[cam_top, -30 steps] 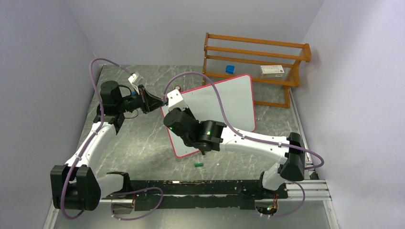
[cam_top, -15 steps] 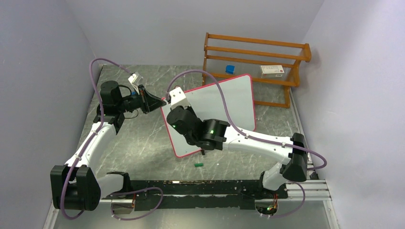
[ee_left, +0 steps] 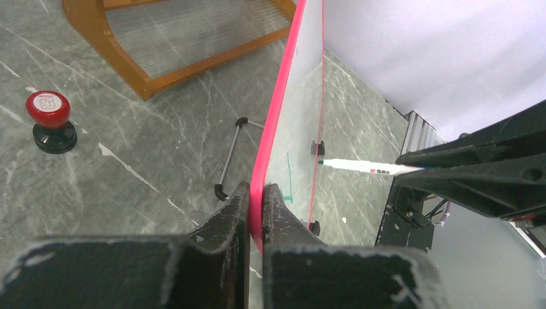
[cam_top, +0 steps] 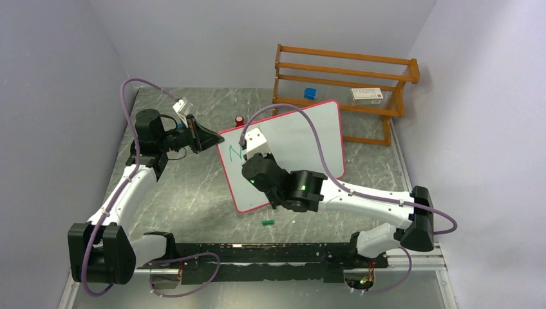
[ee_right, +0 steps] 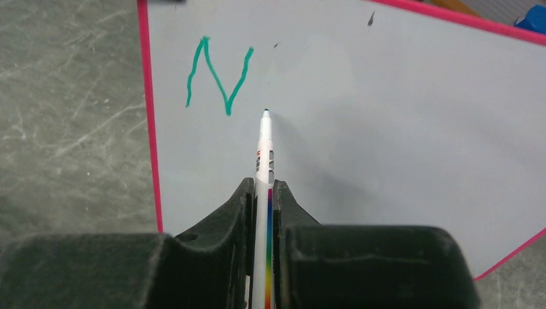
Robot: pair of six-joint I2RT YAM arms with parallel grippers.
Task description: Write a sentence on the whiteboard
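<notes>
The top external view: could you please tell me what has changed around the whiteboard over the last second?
The right hand, gripping a white marker, shifted right along the large white pink-rimmed whiteboard, uncovering a green letter N near its upper left corner and a red-topped knob behind. The left hand stayed clamped on the board's left edge; board, wooden rack and green cap did not move.

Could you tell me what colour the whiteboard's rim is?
Pink-red thin rim, clearest in the left wrist view.
</notes>
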